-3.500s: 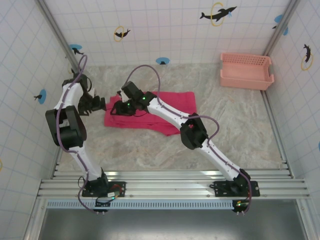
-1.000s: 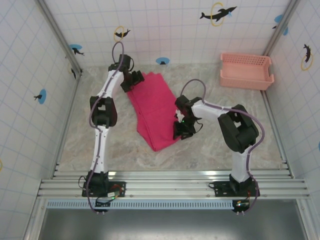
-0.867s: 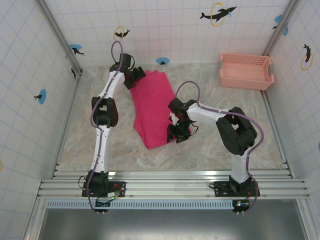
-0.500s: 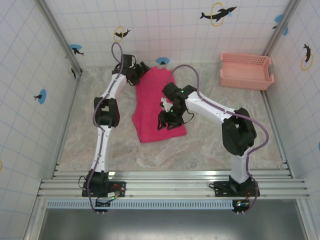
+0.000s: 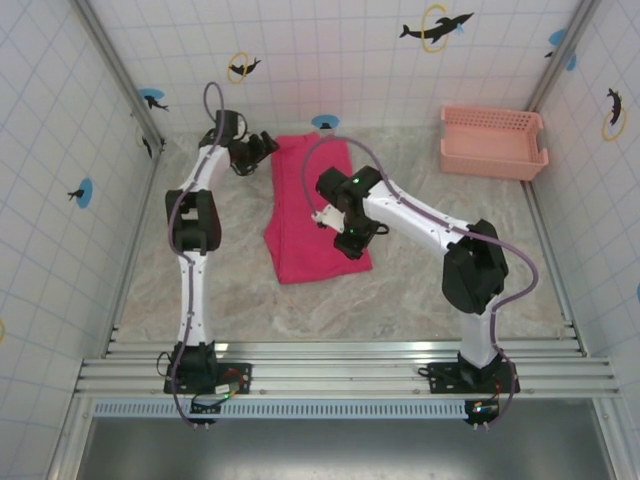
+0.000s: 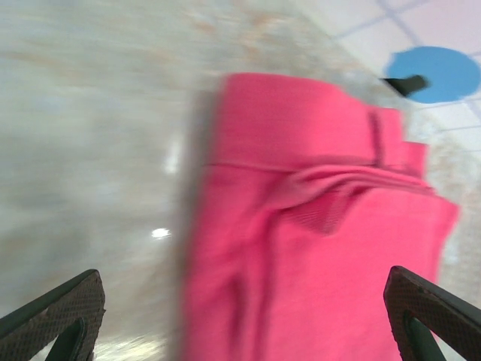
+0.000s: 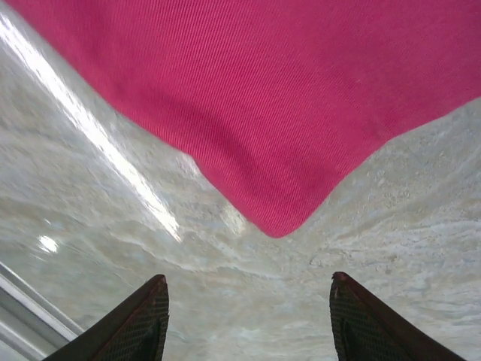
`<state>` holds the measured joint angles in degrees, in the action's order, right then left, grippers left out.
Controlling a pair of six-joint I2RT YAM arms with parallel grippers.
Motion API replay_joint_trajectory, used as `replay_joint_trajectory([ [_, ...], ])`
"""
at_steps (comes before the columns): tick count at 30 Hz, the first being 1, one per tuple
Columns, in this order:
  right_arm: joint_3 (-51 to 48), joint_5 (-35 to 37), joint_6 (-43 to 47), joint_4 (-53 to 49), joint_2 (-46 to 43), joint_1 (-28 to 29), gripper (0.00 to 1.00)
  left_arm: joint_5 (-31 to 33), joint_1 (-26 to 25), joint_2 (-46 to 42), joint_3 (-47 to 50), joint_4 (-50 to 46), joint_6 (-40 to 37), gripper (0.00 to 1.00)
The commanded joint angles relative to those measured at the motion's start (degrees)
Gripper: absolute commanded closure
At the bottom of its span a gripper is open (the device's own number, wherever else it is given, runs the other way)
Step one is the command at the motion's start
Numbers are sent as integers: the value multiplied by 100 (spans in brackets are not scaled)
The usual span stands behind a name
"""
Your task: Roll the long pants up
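Note:
The long pants (image 5: 308, 215) lie as a folded magenta-red strip running from the back wall toward me. In the left wrist view their waist end (image 6: 316, 248) is blurred, with a seam and a small fold. My left gripper (image 5: 258, 148) hovers open just left of the pants' far end, and its spread gripper (image 6: 244, 308) holds nothing. My right gripper (image 5: 352, 240) is over the strip's near right edge. In the right wrist view a rounded corner of the pants (image 7: 285, 113) lies ahead of the open gripper (image 7: 248, 301), with bare table between the fingers (image 7: 146, 320).
A pale pink slotted basket (image 5: 493, 140) stands at the back right corner. The marble-patterned table (image 5: 430, 290) is walled by white tiled panels on three sides. My left arm reaches up the left side of the table, and my right arm reaches in to the middle.
The pants swung from lying crosswise to lying lengthwise. In the last half second my left gripper drew away to the left of the far end, and my right gripper shifted to the near right edge.

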<state>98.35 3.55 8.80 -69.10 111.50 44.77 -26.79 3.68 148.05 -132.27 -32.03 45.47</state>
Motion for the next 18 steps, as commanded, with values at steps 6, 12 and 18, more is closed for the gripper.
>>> replay_joint_trajectory([
  [6,-1584,567,1460,1661,-410,534,41,1355,321,-2171,1484,-919,-2112,2],
  [12,-2547,554,1728,2929,-501,712,42,2254,60,-3745,3356,-1033,-3076,2],
  [18,-3154,768,1730,3857,-770,666,42,2611,-114,-4941,4901,-1049,-3353,3],
])
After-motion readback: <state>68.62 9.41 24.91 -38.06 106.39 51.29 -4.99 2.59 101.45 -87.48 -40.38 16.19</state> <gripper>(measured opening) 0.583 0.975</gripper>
